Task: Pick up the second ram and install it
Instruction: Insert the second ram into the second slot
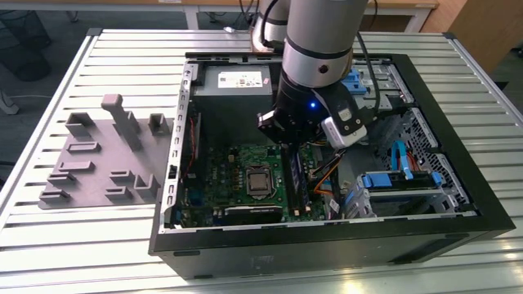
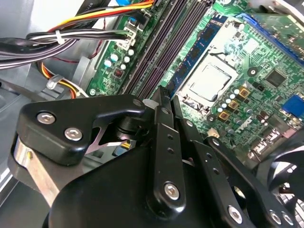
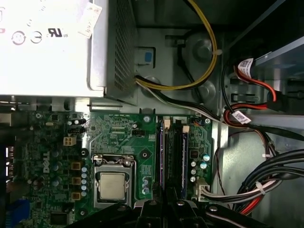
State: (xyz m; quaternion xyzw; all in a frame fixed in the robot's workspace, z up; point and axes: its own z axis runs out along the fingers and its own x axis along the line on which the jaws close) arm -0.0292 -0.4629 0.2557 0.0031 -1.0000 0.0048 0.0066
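My black pincer (image 2: 164, 95) hung low inside the open black computer case (image 1: 457, 226), its fingers drawn narrow, tips almost together. The long, thin dark-blue memory stick (image 2: 197, 57) stood on edge in a slot of the big green motherboard (image 2: 266, 80), running away from my fingertips, with its near end right at them. I could not tell whether the tips actually pinched it or only touched it. In the first wrist view the stick (image 3: 162, 152) lay just beside the square silver processor socket (image 3: 112, 184), with my pincer (image 3: 164, 207) at one end of it. In the exterior view the stick (image 1: 293, 180) ran out from under my pincer (image 1: 288, 146) toward the case's near wall.

The case also held a grey metal power supply box (image 1: 237, 81) at the far end, bundles of black, yellow and red cables (image 3: 266, 171), and light-blue plastic drive-bay clips (image 1: 384, 180) on the exterior view's right.

The case lay on a pale, slatted metal table (image 1: 98, 245). A grey moulded parts holder (image 1: 102, 159) sat on the table at the exterior view's left, just beside the case. Beyond the table stood a dark mesh bin (image 1: 24, 43) on the floor.
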